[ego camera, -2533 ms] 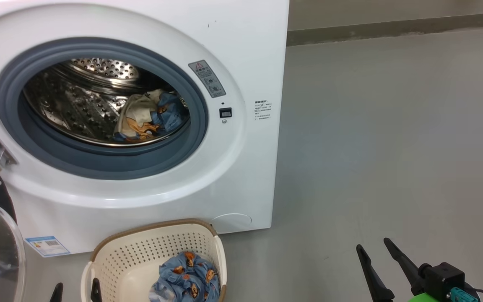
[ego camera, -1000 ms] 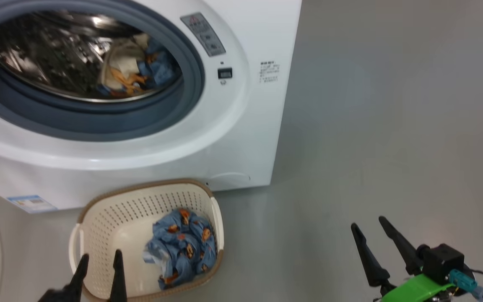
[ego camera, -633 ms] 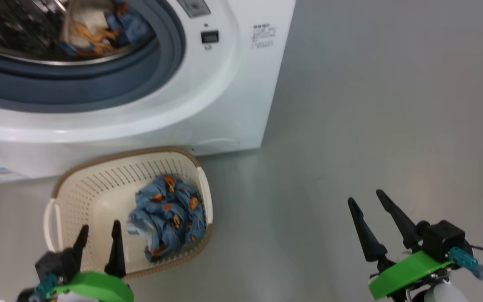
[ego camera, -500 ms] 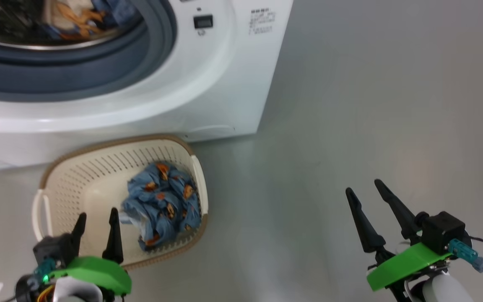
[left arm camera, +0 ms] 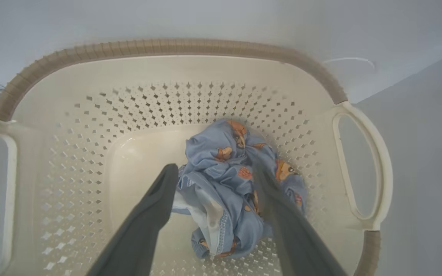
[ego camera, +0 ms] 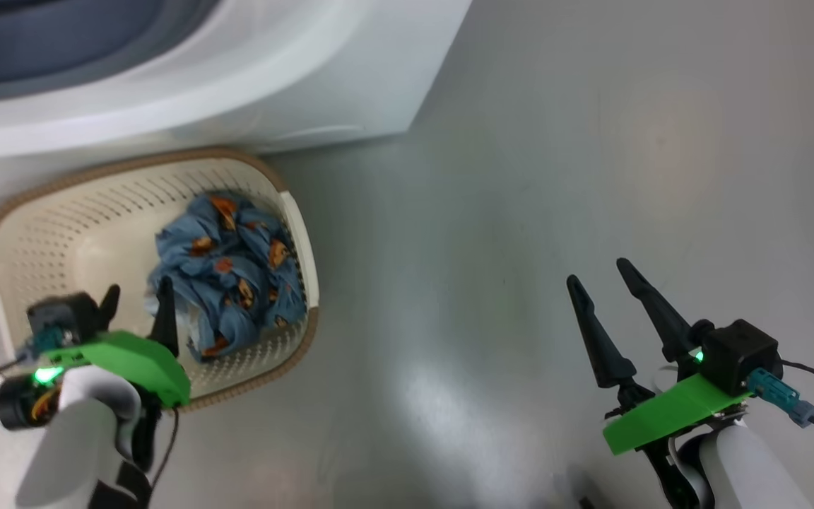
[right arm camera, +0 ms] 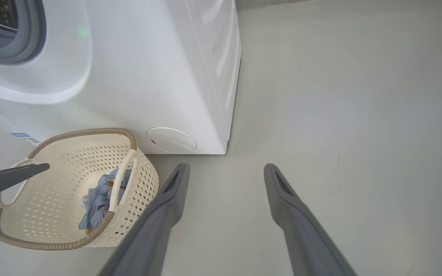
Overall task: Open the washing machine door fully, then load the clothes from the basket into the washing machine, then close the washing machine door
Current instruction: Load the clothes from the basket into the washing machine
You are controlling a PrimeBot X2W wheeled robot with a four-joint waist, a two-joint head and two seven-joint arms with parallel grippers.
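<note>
- Since the earlier frames my head camera has tipped down. The big white front-loading washing machine (ego camera: 237, 85) now fills just the upper left of the head view, and the small cream perforated plastic basket with the woven-look brown rim (ego camera: 131, 164) sits higher in the frame.
- My left gripper (ego camera: 137, 288) has come forward over the basket. Its two long dark fingers are spread apart, with nothing between them yet.
- In the left wrist view those fingers frame the crumpled blue clothes printed with small orange figures (left arm camera: 209, 151). The clothes lie bunched toward the right side of the basket floor.
- My right gripper (ego camera: 598, 272) hangs at the lower right over the bare grey floor (ego camera: 520, 177), fingers parted and empty, well apart from the basket.
- The grey-blue rubber gasket ring (ego camera: 61, 42) is uncovered at the top left, so I judge the loading step is in hand.
- Next I need to lower the left fingers around the fabric bundle, close on a thick fold, and lift it clear of the rim.
</note>
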